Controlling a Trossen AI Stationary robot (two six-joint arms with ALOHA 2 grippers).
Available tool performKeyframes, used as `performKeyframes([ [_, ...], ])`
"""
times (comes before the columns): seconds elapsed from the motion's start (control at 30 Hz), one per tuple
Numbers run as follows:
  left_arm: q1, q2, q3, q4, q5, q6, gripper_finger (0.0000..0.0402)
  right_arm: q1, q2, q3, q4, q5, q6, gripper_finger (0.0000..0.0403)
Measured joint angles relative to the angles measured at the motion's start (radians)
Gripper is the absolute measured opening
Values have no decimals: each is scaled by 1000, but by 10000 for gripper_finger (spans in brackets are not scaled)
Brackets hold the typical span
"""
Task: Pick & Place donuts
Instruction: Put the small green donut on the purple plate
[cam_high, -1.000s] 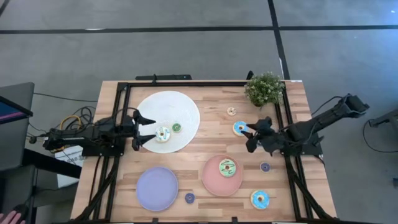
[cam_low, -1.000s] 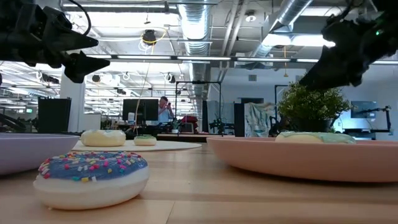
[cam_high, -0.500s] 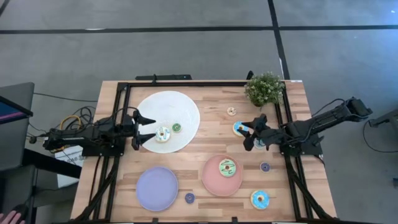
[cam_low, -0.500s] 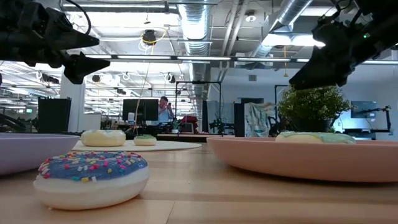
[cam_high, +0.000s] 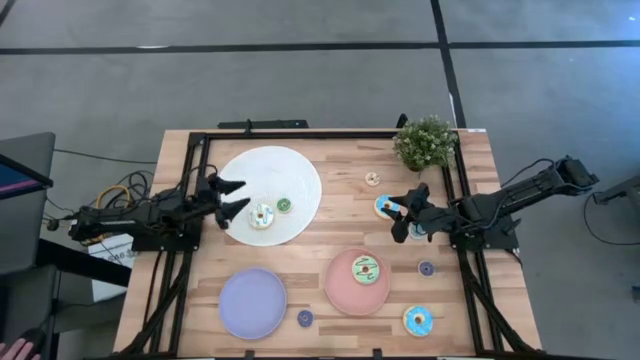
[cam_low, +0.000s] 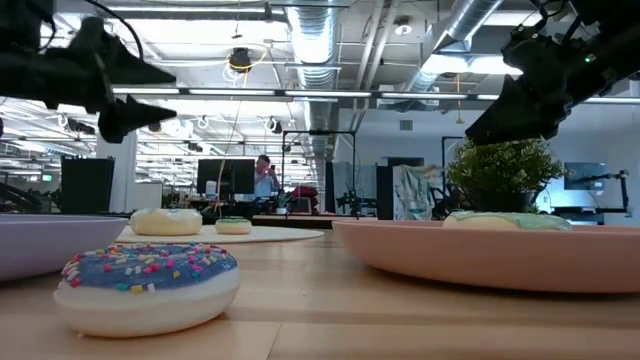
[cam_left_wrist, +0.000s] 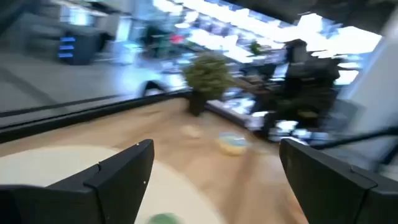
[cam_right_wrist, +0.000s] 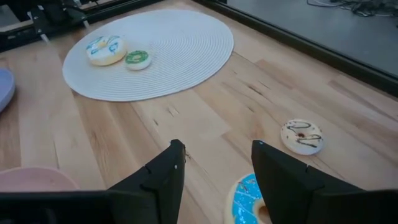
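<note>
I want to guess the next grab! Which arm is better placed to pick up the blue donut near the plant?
Probably the right. The right gripper hangs over the blue donut, jaws open; the left gripper is far across the table by the white disc.

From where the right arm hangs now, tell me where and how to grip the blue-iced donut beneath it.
Grip the blue-iced donut across its outer rim, coming straight down. It lies flat on the table, so only its sides offer opposing faces. The right end effector is open above it, and in the right wrist view the donut shows between the fingers. The small white donut sits apart, so it should not interfere.
</note>
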Motion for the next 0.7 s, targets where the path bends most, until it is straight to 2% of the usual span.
performKeyframes([
  [0.13, 0, 155, 21, -17, -92, -29, 334, 0, 0, 0, 0, 0, 0, 174],
  [0.23, 0, 302, 70, -1, -116, -90, 332, 0, 0, 0, 2, 3, 0, 173],
  [0.5, 1, 758, 351, -35, -44, -22, 331, -8, 0, 0, 0, 31, -1, 173],
  [0.7, 9, 1104, 649, -312, 49, 69, 324, -42, 0, 0, -20, 26, -4, 173],
])
